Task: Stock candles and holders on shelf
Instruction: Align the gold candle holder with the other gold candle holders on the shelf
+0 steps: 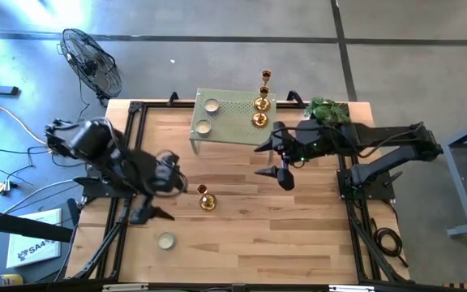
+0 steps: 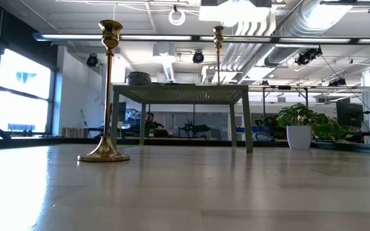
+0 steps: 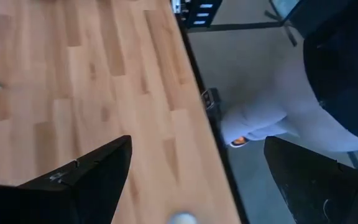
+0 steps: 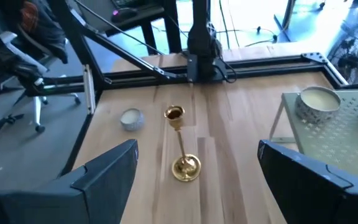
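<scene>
The sage-green shelf [image 1: 232, 122] stands on its legs at the table's far side. Two candles [image 1: 212, 105] [image 1: 203, 126] rest on its left part, and gold holders [image 1: 259, 112] stand at its right end. One holder [image 1: 207, 199] [image 4: 180, 149] stands upright on its base on the table's middle, and one candle [image 1: 166, 240] [image 4: 131, 118] lies near the front left. My left gripper [image 1: 154, 212] [image 3: 197, 149] hovers open at the left, above the table's edge. My right gripper [image 1: 264, 161] [image 4: 197, 149] hangs open in front of the shelf, pointing toward the lone holder.
A potted plant [image 1: 328, 109] sits at the table's far right corner. Black frame rails [image 1: 132, 146] run along the table's sides. A fan [image 1: 92, 61] stands on the floor beyond the far left corner. Bare wood [image 1: 282, 235] lies at the front right.
</scene>
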